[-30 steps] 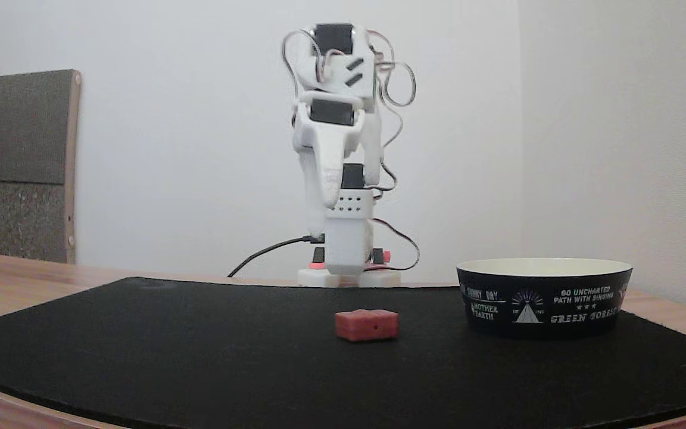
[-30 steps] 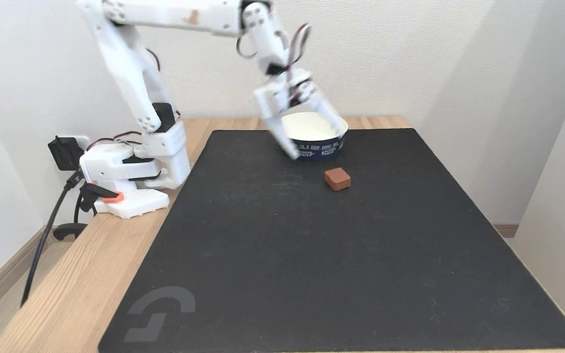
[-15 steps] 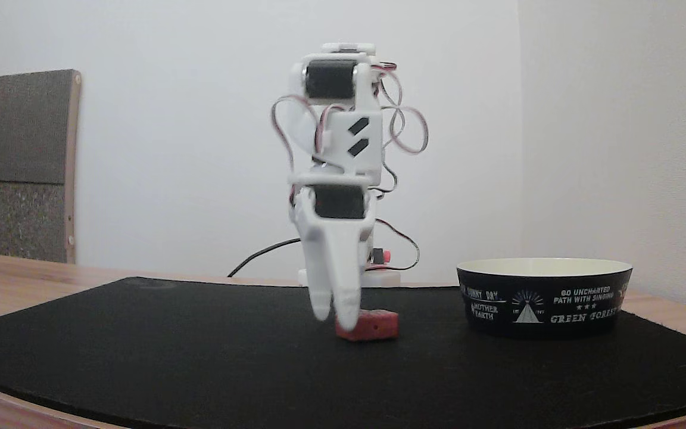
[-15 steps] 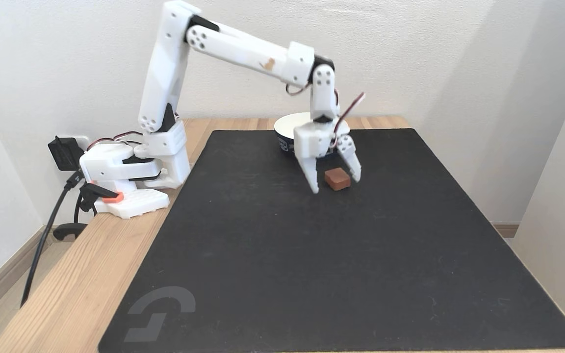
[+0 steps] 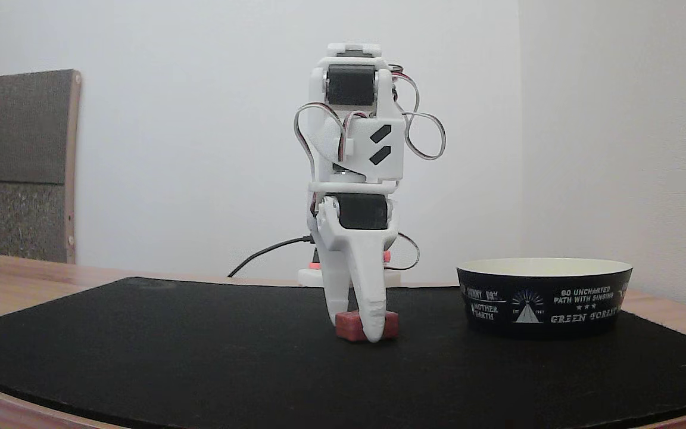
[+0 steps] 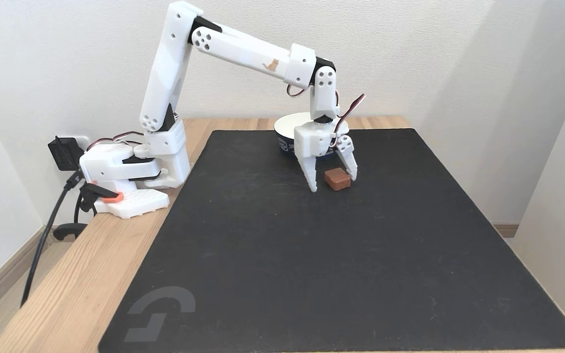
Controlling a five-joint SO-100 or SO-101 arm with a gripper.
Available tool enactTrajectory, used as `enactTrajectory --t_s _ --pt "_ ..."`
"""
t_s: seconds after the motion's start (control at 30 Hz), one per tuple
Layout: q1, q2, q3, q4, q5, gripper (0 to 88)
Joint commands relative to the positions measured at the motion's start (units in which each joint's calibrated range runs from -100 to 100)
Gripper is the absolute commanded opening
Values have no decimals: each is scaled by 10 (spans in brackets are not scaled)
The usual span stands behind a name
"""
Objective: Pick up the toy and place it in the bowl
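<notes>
White plastic claw [image 6: 334, 183] stands spread open around the small matte red block [image 6: 337, 178] on black mat [image 6: 312, 274].

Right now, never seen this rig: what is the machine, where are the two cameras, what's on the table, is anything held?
It is one small white robot arm bolted to a wooden table, ending in a two-finger gripper.

One fixed view sits low at the edge of the black mat and looks straight at the arm. The other fixed view stands higher and looks down along the table, with the arm's base on its left.

Two things lie on the mat: the toy, a small red-pink block, and the bowl, black outside with white lettering, cream inside.

Nothing is held yet. The gripper is lowered to the mat with its jaws apart, one finger on each side of the toy. In the higher view there is a gap on one side. The toy rests on the mat, outside the bowl.
</notes>
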Motion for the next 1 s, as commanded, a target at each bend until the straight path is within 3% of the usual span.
enactTrajectory --t_s 0.0,0.13,0.4,0.57,0.8,0.97 --pt "-5 3 -7 -30 2 175" --pt "-5 0 -9 -45 1 61" --pt "-6 -31 -14 -55 -4 51" --pt "-25 -167 -10 -44 -36 51" --pt "-174 -354 121 -69 -74 51" --pt "-247 -364 295 -221 -78 62"
